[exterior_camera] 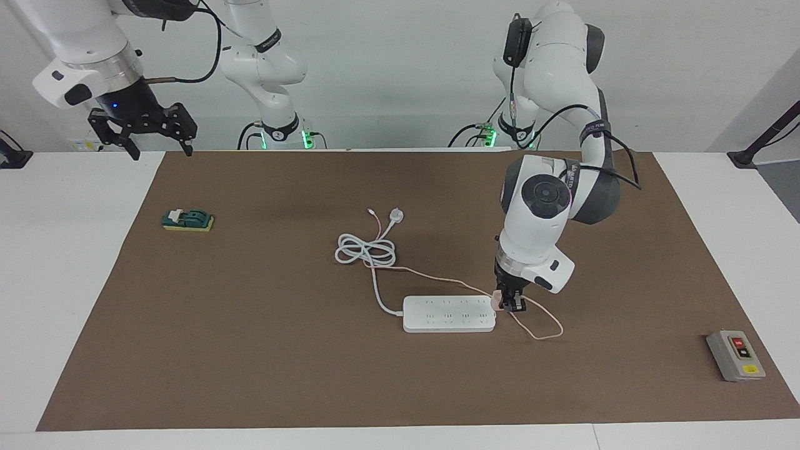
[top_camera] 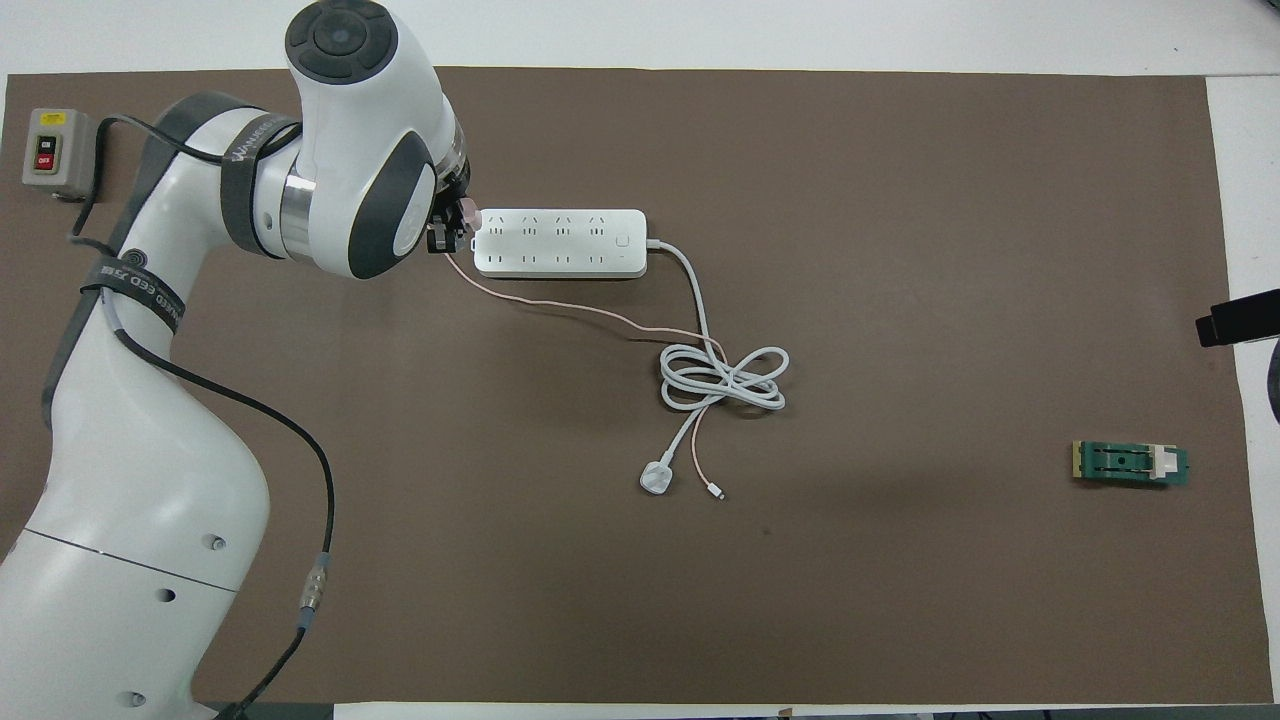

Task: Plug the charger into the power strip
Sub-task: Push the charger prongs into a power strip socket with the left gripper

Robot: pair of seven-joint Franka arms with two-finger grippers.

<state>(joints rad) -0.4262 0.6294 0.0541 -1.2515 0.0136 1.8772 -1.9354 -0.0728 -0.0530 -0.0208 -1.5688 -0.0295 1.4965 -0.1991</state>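
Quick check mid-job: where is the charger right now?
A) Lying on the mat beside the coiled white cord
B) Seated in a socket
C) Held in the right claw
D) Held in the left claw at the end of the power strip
D: the left claw grips the pink charger at the power strip's end toward the left arm, not yet in a socket.
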